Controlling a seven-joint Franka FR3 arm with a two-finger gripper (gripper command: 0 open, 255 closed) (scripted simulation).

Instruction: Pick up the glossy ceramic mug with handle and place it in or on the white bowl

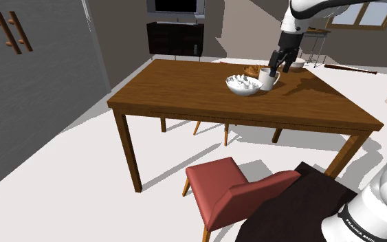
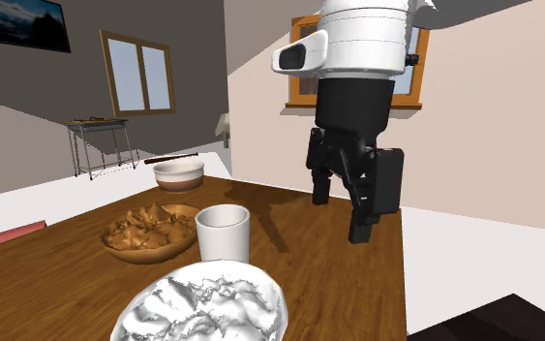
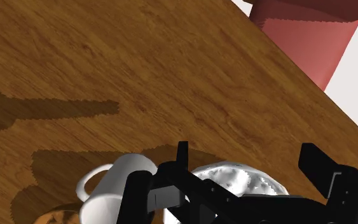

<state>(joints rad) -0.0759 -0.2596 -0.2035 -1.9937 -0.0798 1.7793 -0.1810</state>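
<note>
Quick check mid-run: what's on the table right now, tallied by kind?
Mugs: 1, the white mug
Bowls: 3, the white bowl, the brown bowl and the brown-banded bowl
Total: 4

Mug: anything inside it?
Nothing rises above the rim of the mug. The strip of inner wall that shows in the second exterior view is plain white. Its own wall hides the bottom, so I cannot confirm that it is empty.
</note>
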